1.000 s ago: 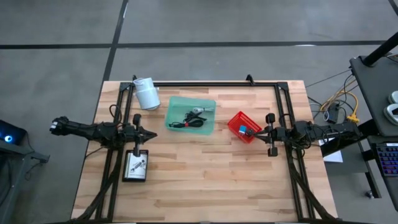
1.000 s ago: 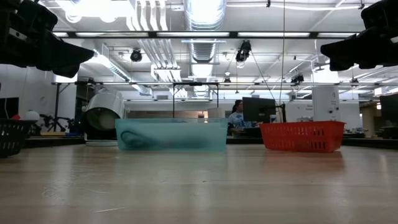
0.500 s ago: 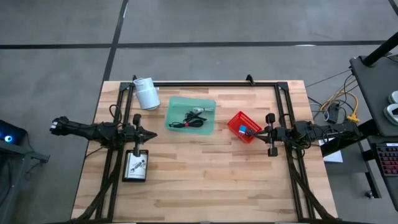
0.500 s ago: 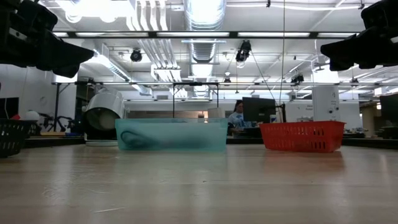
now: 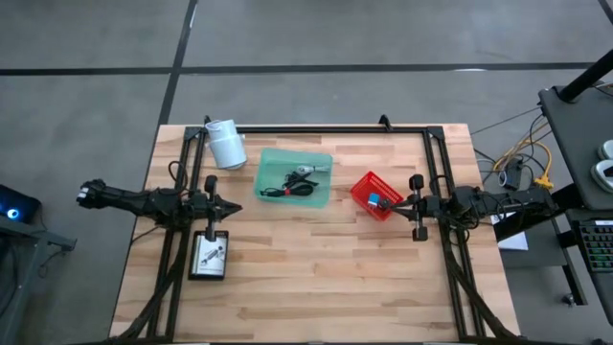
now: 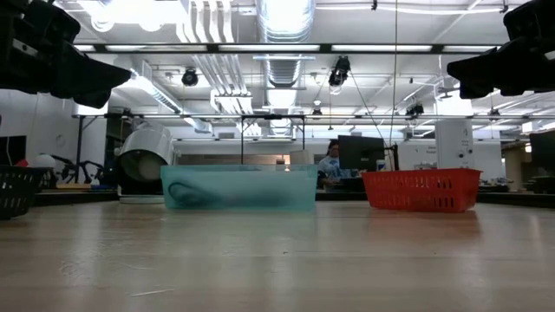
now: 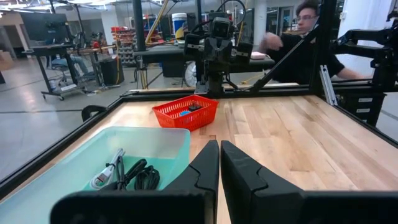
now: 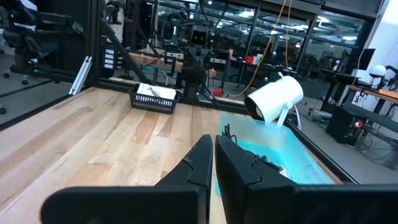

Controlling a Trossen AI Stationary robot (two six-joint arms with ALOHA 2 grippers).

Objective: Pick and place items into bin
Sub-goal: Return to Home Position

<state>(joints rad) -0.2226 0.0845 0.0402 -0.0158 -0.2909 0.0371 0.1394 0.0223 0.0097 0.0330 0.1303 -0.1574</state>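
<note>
A translucent teal bin [image 5: 293, 176] sits mid-table and holds black cables and a silver cable [image 7: 107, 175]. To its right, a red basket [image 5: 375, 195] holds a small blue item. A black tray [image 5: 210, 255] with white printed packets lies toward the near-left. My left gripper [image 5: 228, 206] hovers shut above the table, left of the teal bin and just beyond the black tray. My right gripper [image 5: 400, 203] hovers shut just right of the red basket. Both point toward the table's middle and hold nothing.
A white cylindrical container [image 5: 226, 143] stands at the far-left, beside the teal bin. A black frame [image 5: 316, 129] runs along the table's far edge and sides. Bare wood spans the near half [image 5: 326, 278]. A person [image 7: 305, 37] sits beyond the table's right side.
</note>
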